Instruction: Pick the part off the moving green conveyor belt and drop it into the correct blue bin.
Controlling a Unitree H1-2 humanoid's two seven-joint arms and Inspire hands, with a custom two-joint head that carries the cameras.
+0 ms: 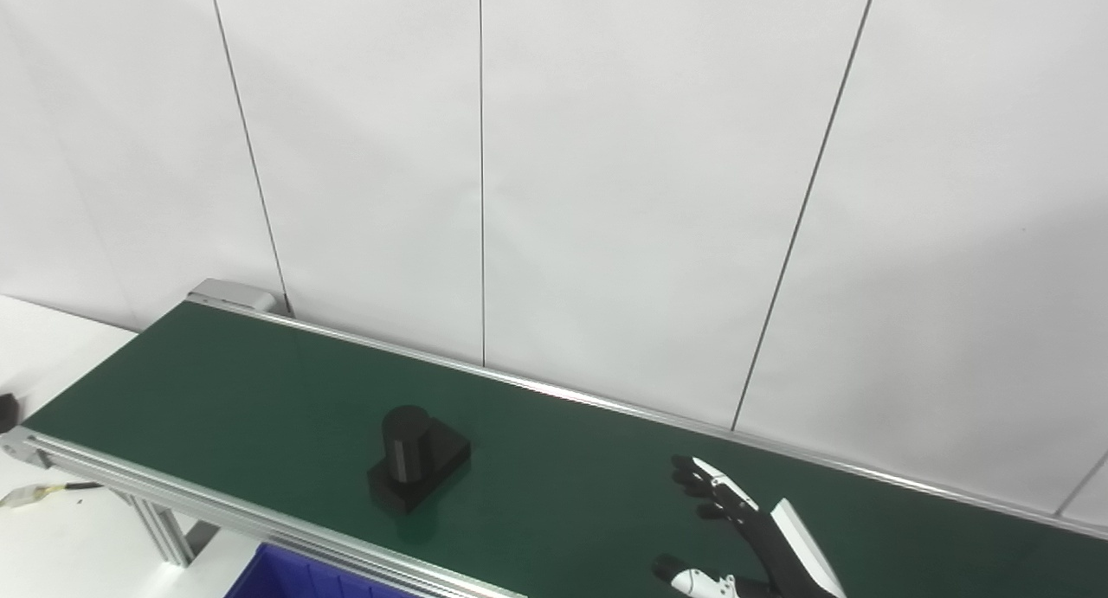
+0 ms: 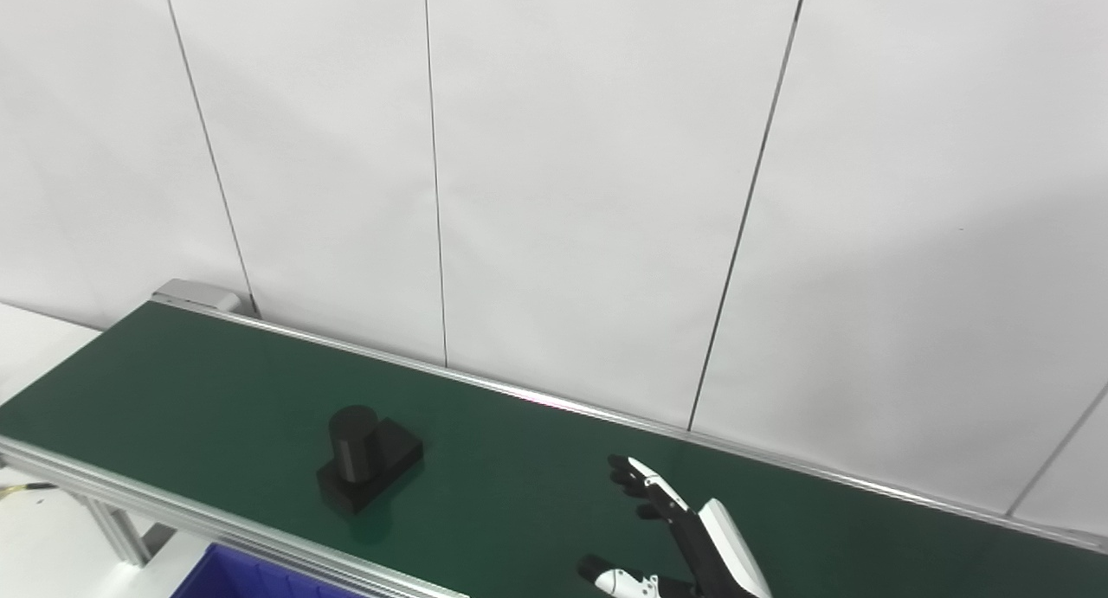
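A black part [image 1: 416, 469], a short upright cylinder on a rectangular base, stands on the green conveyor belt [image 1: 260, 390] near its front rail. My right hand [image 1: 736, 529] hovers over the belt well to the right of the part, fingers spread and thumb apart, holding nothing. A corner of a blue bin [image 1: 294, 576] shows below the belt's front rail, under and left of the part. My left hand is out of view.
Aluminium rails [image 1: 216, 503] frame the belt, with a support leg [image 1: 160, 529] at front left. A white tabletop [image 1: 43, 338] lies to the left with a small connector and wire [image 1: 35, 492]. White wall panels stand close behind the belt.
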